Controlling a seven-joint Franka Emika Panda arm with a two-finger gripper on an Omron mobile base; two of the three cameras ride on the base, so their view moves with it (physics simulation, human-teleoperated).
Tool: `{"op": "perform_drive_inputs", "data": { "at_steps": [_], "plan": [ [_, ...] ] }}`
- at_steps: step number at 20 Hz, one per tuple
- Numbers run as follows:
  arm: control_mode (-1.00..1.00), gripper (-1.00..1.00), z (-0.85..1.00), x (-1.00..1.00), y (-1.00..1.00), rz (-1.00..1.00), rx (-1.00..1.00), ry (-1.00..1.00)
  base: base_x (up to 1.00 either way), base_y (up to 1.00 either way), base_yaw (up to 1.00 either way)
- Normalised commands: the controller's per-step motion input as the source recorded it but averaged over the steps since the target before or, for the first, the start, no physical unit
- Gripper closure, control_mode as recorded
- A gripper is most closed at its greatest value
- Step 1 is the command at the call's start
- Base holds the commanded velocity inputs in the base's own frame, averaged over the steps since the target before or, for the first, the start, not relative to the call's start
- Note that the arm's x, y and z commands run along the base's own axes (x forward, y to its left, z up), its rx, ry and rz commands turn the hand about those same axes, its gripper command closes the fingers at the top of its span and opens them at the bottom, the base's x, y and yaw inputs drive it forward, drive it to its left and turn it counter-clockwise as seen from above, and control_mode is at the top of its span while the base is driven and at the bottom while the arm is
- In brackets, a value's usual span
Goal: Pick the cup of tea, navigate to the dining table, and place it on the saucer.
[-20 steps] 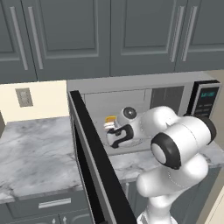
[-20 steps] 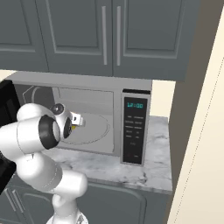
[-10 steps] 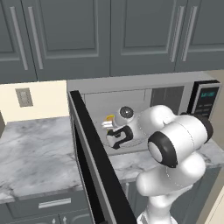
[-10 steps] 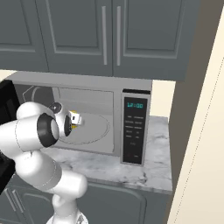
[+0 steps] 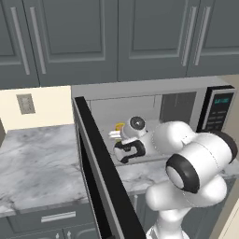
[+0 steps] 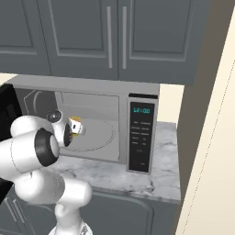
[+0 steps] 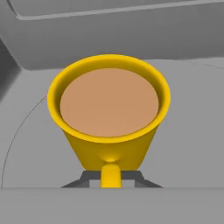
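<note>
The cup of tea point(image 7: 109, 113), a yellow mug full of brown liquid, stands on the floor of the open microwave point(image 5: 182, 105). My gripper point(image 7: 110, 178) is shut on the cup's handle, with a dark fingertip point(image 7: 89, 177) on each side of it. From the left base the cup point(image 5: 120, 126) peeks out behind my gripper point(image 5: 115, 134), deep in the oven. In the right base view the cup point(image 6: 75, 122) and gripper point(image 6: 79, 129) sit over the turntable. The dining table and the saucer are out of view.
The microwave's dark door point(image 5: 100, 172) swings out to the left of the arm. Its control panel point(image 6: 141, 137) is on the right. Marble counter point(image 5: 37, 158) runs left, grey cabinets point(image 5: 116, 42) hang above, and a beige wall panel point(image 6: 211, 137) closes the right.
The fingers have closed from wide open onto the cup's handle. The hand has eased slightly back toward the microwave's opening; the cup has shifted slightly with it.
</note>
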Motion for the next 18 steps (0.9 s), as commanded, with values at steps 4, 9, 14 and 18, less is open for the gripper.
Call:
{"op": "perform_drive_inputs", "data": {
  "at_steps": [4,9,14,18],
  "plan": [
    [-1.00,1.00,0.54,-1.00,-0.55,0.00,0.09,-0.10,0.00,0.00,0.00],
    [-1.00,1.00,0.93,-1.00,-0.49,0.00,0.03,0.02,0.00,0.00,0.00],
    [-1.00,1.00,0.96,-1.00,-0.32,0.00,0.00,0.11,0.00,0.00,0.00],
    [-1.00,1.00,0.64,-1.00,-0.32,0.00,-0.03,0.16,0.00,0.00,0.00]
  ]
}}
